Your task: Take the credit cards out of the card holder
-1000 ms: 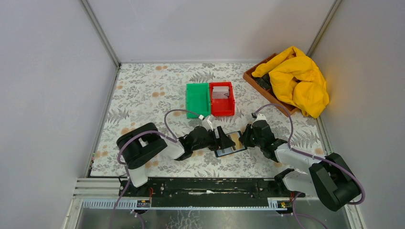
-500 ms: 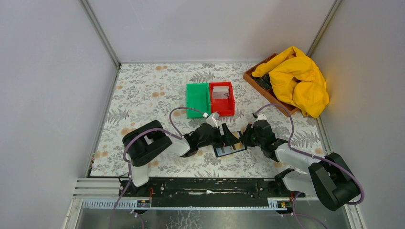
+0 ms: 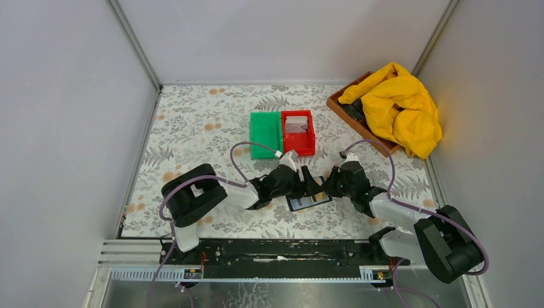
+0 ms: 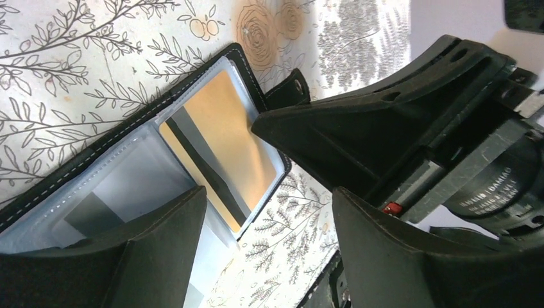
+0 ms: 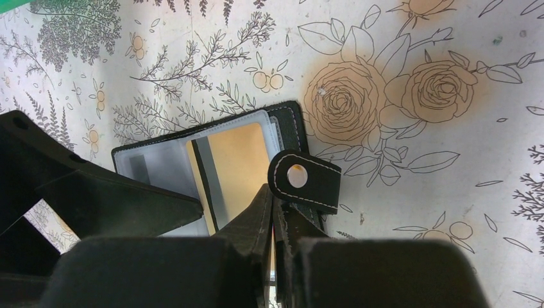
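- Black card holder point(image 3: 309, 196) lies open and flat on the floral table point(image 3: 192, 122), near the front edge, between the two tools and in front of the two bins.
- Its clear inner sleeves face up. One holds a brownish-gold card point(image 4: 224, 138) with a dark stripe along one side, and this card sits fully inside its sleeve.
- The other sleeve shows a grey card point(image 4: 90, 215), partly hidden under a finger of the left tool.
- The holder's strap tab point(image 5: 304, 180), with a round metal snap, sticks out past the edge beside the gold card.
- The left tool point(image 4: 266, 199) is spread wide. One finger point(image 4: 128, 256) lies over the sleeve with the grey card, the other point(image 4: 398, 256) is off the holder above the table, and the gold card shows in the gap between them.
- The right tool point(image 5: 272, 192) has its jaws shut. Its tips rest at the holder's edge, touching the gold card's sleeve just beside the strap tab. I cannot tell whether that edge is pinched.
- The two tools nearly meet tip to tip over the holder.
- Behind the holder stand a green bin point(image 3: 265, 135) and a red bin point(image 3: 312, 136), side by side and touching. A grey-white card point(image 3: 296, 124) lies in the red one.
- At the far right corner, a yellow cloth point(image 3: 401, 106) is heaped over a brown tray point(image 3: 338, 102).
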Robot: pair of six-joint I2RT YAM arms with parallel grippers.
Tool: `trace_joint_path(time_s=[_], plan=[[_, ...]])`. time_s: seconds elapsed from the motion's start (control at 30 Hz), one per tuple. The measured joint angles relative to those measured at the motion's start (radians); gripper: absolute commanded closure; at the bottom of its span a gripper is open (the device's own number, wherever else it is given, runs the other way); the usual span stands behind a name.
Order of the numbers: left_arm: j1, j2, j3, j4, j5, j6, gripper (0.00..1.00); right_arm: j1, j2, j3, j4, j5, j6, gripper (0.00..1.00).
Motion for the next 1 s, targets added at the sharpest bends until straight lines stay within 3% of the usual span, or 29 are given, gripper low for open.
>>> trace_joint_path(time_s=[0.2,0.47,1.0], plan=[[-0.031,-0.035,0.069,-0.212,-0.1,0.033,0.24,-0.001,0.0,-0.003,0.005,-0.001,0.007,0.96],[-0.037,-0.039,0.098,-0.278,-0.132,0.033,0.25,-0.002,0.0,-0.005,0.01,-0.003,0.008,0.96],[-0.048,-0.003,0.002,-0.02,-0.074,-0.043,0.25,-0.01,0.004,-0.011,0.028,-0.008,0.011,0.95]])
